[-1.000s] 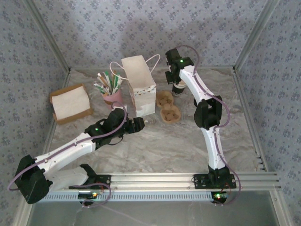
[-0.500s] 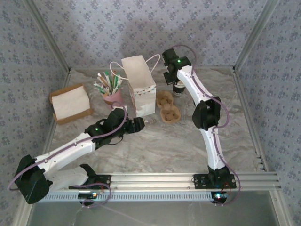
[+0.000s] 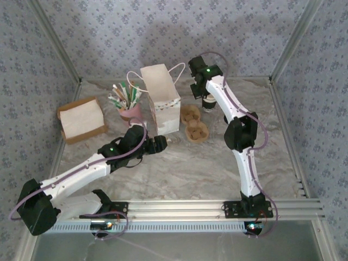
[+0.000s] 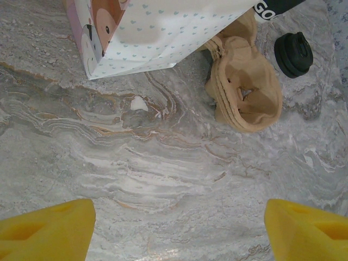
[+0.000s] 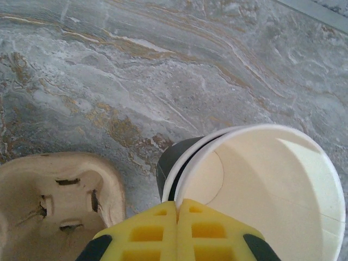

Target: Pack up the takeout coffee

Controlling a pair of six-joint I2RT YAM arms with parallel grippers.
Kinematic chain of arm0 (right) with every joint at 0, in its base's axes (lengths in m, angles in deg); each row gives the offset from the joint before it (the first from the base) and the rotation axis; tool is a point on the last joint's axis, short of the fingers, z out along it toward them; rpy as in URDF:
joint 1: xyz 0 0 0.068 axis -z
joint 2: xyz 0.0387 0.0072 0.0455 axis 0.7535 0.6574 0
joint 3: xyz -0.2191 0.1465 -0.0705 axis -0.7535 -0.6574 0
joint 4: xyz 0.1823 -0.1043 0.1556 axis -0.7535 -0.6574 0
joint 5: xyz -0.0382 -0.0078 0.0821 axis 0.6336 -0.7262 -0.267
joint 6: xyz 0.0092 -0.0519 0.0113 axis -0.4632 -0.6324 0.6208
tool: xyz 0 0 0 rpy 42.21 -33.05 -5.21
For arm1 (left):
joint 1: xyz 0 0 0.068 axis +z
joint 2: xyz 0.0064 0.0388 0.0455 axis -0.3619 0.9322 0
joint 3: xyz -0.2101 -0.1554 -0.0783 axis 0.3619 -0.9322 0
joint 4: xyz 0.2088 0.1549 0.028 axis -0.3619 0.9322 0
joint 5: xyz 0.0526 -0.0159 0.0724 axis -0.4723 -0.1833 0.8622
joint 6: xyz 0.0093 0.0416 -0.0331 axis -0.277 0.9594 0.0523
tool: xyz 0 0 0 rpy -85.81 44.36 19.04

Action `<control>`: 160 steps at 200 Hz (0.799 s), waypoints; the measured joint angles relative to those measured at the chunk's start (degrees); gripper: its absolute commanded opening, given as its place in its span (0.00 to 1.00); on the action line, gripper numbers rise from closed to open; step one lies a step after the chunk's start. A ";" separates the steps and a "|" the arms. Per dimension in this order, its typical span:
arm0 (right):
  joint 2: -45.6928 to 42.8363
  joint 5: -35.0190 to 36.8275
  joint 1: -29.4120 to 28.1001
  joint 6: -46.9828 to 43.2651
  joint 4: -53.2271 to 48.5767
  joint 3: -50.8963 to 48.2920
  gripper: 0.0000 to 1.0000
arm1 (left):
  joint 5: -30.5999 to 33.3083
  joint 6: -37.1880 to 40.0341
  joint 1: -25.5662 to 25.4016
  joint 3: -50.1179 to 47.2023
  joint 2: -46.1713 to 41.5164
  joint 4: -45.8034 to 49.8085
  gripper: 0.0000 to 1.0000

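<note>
The takeout coffee is an open paper cup with a pale cream inside. It is nested in a dark-walled cup, which hides its outer wall. My right gripper is shut on the near rim of the inner cup. From above, that gripper hangs over the cups at the back, right of the paper bag. A tan cup carrier lies just left of the cups. My left gripper is open over bare marble, in front of the bag.
A round black lid lies on the table right of the carrier. A pink cup of straws stands left of the bag. An open cardboard box sits at the far left. Metal frame posts edge the table.
The right gripper has shifted slightly up with the cup rim still pinched. The left arm has stayed put.
</note>
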 measured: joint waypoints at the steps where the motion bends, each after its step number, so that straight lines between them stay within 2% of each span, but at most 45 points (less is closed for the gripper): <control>1: -0.11 0.02 0.00 0.04 0.09 -0.22 0.00 | 0.00 0.00 0.02 0.00 0.00 0.00 0.81; 26: -5.42 -1.73 0.02 0.17 3.10 -9.62 0.00 | 0.00 -0.02 0.00 0.00 0.00 0.00 0.81; 63: -6.73 -3.02 -0.17 0.92 3.04 -10.99 0.00 | -0.02 -0.02 0.00 0.00 0.00 -0.02 0.81; 160: -15.17 -1.29 -3.08 2.56 3.87 -26.53 0.00 | -0.07 -0.04 -1.38 0.17 2.60 -1.49 0.80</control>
